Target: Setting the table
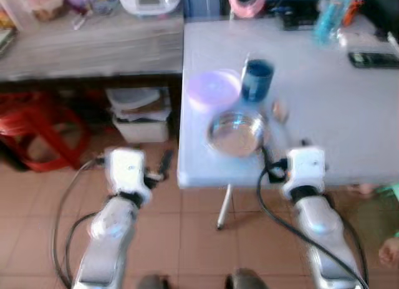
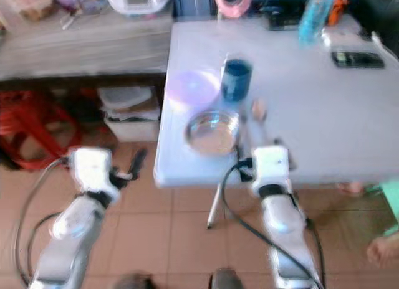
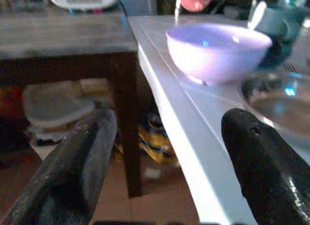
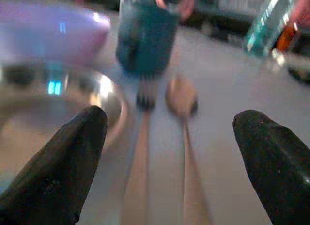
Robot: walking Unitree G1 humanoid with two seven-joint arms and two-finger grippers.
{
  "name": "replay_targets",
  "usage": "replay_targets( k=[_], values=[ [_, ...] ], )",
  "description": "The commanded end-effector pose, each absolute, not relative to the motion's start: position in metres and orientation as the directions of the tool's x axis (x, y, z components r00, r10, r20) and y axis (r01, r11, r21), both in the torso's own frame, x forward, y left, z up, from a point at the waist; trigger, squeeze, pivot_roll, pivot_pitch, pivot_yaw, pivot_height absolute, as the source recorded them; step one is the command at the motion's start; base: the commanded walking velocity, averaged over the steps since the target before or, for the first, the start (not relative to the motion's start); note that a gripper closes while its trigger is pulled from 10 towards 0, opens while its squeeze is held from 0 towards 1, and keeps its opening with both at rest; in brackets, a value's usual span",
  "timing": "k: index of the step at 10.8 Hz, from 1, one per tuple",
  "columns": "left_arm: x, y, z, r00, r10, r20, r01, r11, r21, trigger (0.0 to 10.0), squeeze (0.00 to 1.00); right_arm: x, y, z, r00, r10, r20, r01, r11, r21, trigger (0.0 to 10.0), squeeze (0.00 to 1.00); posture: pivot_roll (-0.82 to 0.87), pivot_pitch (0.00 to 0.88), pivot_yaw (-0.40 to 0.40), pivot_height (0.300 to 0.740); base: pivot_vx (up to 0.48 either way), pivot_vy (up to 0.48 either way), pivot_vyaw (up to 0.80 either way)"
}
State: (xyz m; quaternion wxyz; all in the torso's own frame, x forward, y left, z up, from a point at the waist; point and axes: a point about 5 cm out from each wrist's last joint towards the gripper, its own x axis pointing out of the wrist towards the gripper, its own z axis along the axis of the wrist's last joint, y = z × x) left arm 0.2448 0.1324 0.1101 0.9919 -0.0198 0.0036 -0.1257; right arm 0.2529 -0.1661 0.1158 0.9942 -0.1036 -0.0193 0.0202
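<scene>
right pincer spread over fork

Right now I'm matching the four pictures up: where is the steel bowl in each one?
Left eye: steel bowl near the table's front edge, ahead of the right gripper.
Right eye: same spot.
Left wrist: at the frame's right edge.
Right wrist: at the left.
Shared landmark: the purple bowl just behind it.

My head views are soft with motion blur under even daylight. The white desk glares pale, with deep shade beneath the wooden bench. The steel bowl catches blue-white glints. My wrist views blur heavily, especially up close.
</scene>
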Motion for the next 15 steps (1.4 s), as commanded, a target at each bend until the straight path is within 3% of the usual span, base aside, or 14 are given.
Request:
replay_targets(
  k=[1,3,7,10,15],
  values=[
    [0.244,0.143,0.109,0.976,-0.22,-0.01,0.219,0.975,-0.026,10.0,0.0,0.253,-0.155,0.12,0.995,0.082,0.056,-0.069,0.977,-0.201,10.0,0.0,-0.05,0.086,0.036,0.74,0.0,0.0,0.0],
    [0.244,0.144,0.11,0.977,-0.211,-0.005,0.211,0.977,-0.019,10.0,0.0,0.256,-0.157,0.125,0.993,0.08,0.082,-0.062,0.977,-0.206,10.0,0.0,-0.05,0.089,0.037,0.74,0.0,0.0,0.0],
    [0.243,0.148,0.11,0.976,-0.218,-0.01,0.218,0.976,0.002,10.0,0.0,0.269,-0.17,0.128,0.999,0.005,0.047,-0.002,0.998,-0.066,10.0,0.0,-0.04,0.13,0.054,0.74,0.0,0.0,0.0],
    [0.241,0.145,0.113,0.967,-0.254,-0.016,0.254,0.967,0.027,10.0,0.0,0.283,-0.163,0.133,0.996,0.086,0.008,-0.086,0.995,0.058,10.0,0.0,-0.03,0.162,0.066,0.74,0.0,0.0,0.0],
    [0.237,0.145,0.116,0.962,-0.271,-0.024,0.272,0.961,0.043,10.0,0.0,0.285,-0.131,0.149,0.953,0.303,0.012,-0.301,0.943,0.139,10.0,0.0,-0.02,0.185,0.067,0.74,0.0,0.0,0.0]
  ],
)
